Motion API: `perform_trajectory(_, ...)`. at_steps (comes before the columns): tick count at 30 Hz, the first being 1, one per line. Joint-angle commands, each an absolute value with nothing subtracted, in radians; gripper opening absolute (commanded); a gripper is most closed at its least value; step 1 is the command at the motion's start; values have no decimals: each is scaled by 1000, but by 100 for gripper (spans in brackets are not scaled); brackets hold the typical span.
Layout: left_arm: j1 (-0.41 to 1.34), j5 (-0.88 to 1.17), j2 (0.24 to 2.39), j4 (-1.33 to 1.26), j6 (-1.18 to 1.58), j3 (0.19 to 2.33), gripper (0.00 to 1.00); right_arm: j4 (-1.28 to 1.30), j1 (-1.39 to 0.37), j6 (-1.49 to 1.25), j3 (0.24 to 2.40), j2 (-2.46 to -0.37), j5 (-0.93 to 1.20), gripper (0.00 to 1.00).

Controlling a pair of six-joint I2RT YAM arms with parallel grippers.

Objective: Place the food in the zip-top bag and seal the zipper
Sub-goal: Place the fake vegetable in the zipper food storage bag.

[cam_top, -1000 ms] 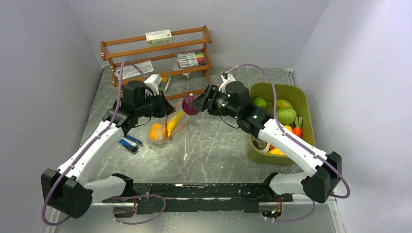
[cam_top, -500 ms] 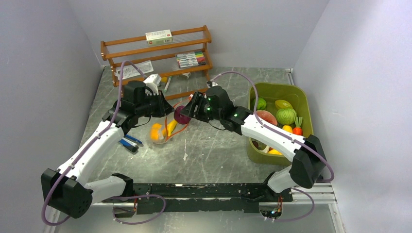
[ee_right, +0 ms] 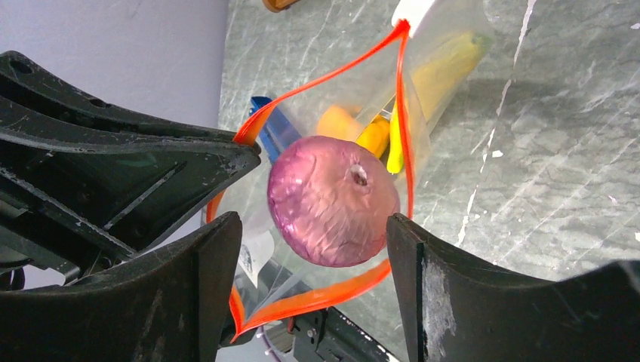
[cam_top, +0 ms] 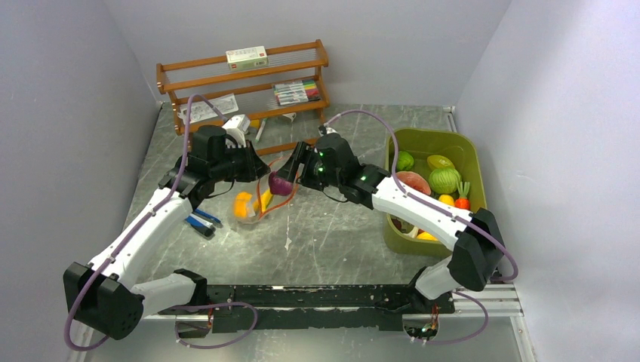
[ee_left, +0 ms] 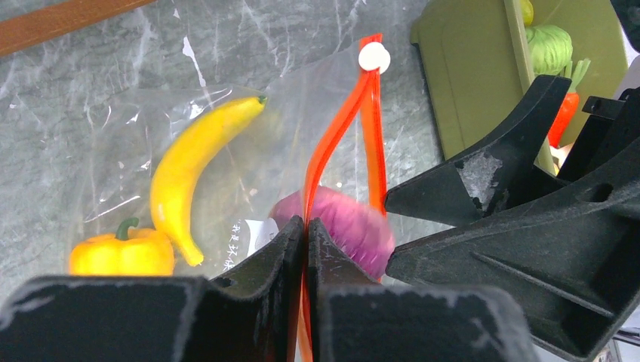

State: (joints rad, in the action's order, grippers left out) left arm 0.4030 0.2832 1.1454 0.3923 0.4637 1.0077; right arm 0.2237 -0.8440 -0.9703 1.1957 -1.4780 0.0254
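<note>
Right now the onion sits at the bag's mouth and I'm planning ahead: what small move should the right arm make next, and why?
Probably draw the right gripper straight back from the zip-top bag. Its jaws stand open beside the purple onion, which appears to sit inside the zipper loop, while the left gripper pinches the zipper, holding the mouth apart.

One bag (ee_left: 253, 151), one banana (ee_left: 185, 170), one pepper (ee_left: 121, 255), one onion (ee_right: 332, 200).

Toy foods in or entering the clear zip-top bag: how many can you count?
3: a banana and a yellow bell pepper deep inside the bag, a purple onion at its open mouth. Others may be hidden.
</note>
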Motion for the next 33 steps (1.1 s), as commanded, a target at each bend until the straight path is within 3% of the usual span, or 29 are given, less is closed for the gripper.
perform_trajectory(1,410,269,1117,379,461,1020,7,224,-854,-976,1217,-1438,6,71)
perform_trajectory(23,410,268,1120,401,441,1034,7,320,-858,-935,1182,-1390,-69,54)
perform_trajectory(33,409,272,1118,412,424,1040,7,535,-845,-571,1357,-1312,-321,54)
